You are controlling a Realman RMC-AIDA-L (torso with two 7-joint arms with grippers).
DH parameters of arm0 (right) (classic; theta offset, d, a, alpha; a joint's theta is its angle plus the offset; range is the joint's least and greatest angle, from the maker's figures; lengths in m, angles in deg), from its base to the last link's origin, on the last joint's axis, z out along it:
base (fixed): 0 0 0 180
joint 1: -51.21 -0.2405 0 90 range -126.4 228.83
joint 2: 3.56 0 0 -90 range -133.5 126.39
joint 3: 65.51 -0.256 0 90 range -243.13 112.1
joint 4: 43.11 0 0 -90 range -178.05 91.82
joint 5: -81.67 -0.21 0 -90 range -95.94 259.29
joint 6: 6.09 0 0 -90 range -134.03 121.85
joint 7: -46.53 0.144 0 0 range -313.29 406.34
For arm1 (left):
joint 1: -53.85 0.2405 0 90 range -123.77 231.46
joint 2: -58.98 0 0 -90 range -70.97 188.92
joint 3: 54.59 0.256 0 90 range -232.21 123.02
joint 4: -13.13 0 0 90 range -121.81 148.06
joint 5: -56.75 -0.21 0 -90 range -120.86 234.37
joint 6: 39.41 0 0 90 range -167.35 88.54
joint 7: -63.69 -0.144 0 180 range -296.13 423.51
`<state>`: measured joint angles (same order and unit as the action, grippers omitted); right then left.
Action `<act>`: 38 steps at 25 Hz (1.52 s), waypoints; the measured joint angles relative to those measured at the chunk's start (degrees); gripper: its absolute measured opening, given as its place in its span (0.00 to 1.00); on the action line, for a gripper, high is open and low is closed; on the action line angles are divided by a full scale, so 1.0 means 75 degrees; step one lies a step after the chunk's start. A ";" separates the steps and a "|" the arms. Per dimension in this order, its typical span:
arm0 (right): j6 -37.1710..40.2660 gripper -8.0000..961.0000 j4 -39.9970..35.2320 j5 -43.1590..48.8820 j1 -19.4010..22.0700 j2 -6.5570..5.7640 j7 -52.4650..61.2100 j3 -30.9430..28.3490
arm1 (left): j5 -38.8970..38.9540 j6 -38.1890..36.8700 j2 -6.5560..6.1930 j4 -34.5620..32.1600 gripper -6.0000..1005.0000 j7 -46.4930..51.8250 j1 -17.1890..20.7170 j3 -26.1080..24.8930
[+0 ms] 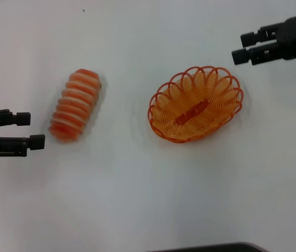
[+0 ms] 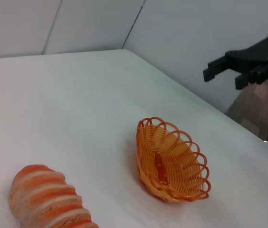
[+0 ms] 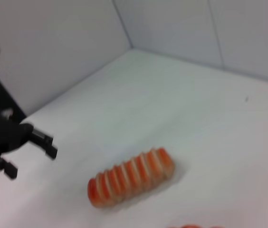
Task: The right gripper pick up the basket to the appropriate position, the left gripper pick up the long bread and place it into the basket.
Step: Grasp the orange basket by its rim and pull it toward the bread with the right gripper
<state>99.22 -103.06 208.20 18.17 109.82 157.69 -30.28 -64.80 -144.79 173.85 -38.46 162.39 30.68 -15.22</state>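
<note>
White bench (image 1: 137,210) seen from the head camera. The long bread (image 1: 75,105) lies left of centre, its long axis running near to far with a slight tilt. The basket (image 1: 196,104) sits upright and empty right of centre, well apart from the bread. The left gripper (image 1: 24,130) hovers at the left edge, just beside the bread's near end, jaws open and holding nothing. The right gripper (image 1: 246,46) hangs at the far right, beyond the basket's far-right rim and clear of it, jaws open and holding nothing.
</note>
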 joint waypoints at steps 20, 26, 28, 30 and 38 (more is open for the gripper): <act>-0.0722 0.76 -0.0346 0.0768 -0.0446 -0.0014 0.0915 0.0643 | 0.0001 0.0008 -0.0005 -0.0001 0.90 0.0001 -0.0084 -0.0023; -0.0782 0.75 -0.0867 0.3143 -0.1593 0.0129 0.2008 0.0784 | -0.0001 0.0014 -0.0025 -0.0001 0.90 0.0000 -0.0141 -0.0023; -0.0812 0.75 -0.0761 0.4029 -0.1904 0.0268 0.2087 0.0911 | -0.0001 0.0014 -0.0024 -0.0001 0.90 0.0000 -0.0154 -0.0023; -0.0960 0.75 -0.0528 0.4525 -0.2060 0.0378 0.2165 0.1124 | -0.0001 0.0021 -0.0017 -0.0001 0.90 0.0000 -0.0163 -0.0023; -0.2048 0.74 0.0900 0.4580 -0.2104 0.0443 0.2172 0.1642 | -0.0011 0.0062 0.0000 0.0013 0.90 0.0000 -0.0151 -0.0024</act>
<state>83.85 -96.31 242.54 2.39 113.14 173.98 -17.97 -64.88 -144.32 173.85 -38.36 162.39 29.54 -15.40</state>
